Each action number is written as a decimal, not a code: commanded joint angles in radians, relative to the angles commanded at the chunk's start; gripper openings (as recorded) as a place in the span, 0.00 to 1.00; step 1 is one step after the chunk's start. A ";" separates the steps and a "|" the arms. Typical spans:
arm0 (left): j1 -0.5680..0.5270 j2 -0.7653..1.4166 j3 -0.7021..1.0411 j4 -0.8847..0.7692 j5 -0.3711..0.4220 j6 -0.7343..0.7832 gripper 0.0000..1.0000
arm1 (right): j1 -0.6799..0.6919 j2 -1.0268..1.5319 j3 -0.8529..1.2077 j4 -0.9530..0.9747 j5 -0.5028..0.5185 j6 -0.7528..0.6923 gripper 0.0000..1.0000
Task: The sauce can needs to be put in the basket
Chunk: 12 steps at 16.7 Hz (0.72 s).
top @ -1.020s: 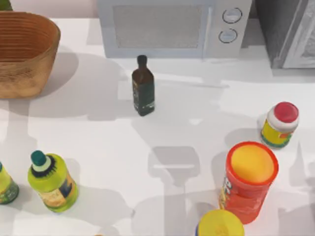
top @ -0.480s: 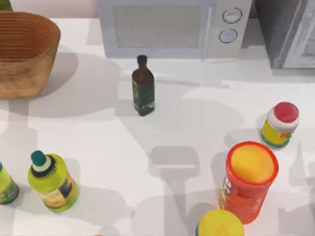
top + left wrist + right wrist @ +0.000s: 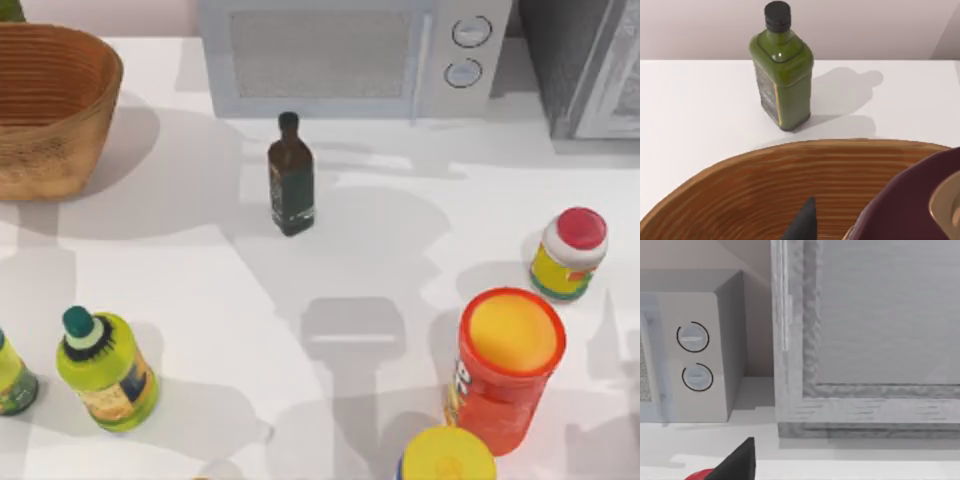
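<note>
The sauce can (image 3: pixel 910 205), with its dark maroon top, is very near the camera in the left wrist view, above the inside of the basket (image 3: pixel 765 190). My left gripper (image 3: pixel 840 225) is shut on the can, and one dark fingertip (image 3: pixel 805 222) shows beside it over the basket's ribbed wall. From above, the tan woven basket (image 3: pixel 50 110) stands at the table's far left corner. My right gripper (image 3: pixel 737 462) is parked near the microwave and the grey cabinet.
A green bottle (image 3: pixel 782 75) stands just behind the basket. On the table are a dark bottle (image 3: pixel 290 175), a yellow-green bottle (image 3: pixel 105 370), a red-capped jar (image 3: pixel 568 252), an orange canister (image 3: pixel 507 365) and a yellow lid (image 3: pixel 447 455). A microwave (image 3: pixel 350 55) lines the back.
The arm shadows on the table have shifted slightly. None of the objects on the table has moved.
</note>
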 joint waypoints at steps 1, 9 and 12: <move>0.000 0.000 0.000 0.000 0.000 0.000 0.00 | 0.000 0.000 0.000 0.000 0.000 0.000 1.00; 0.000 0.000 0.000 0.000 0.000 0.000 0.60 | 0.000 0.000 0.000 0.000 0.000 0.000 1.00; 0.000 0.000 0.000 0.000 0.000 0.000 0.83 | 0.000 0.000 0.000 0.000 0.000 0.000 1.00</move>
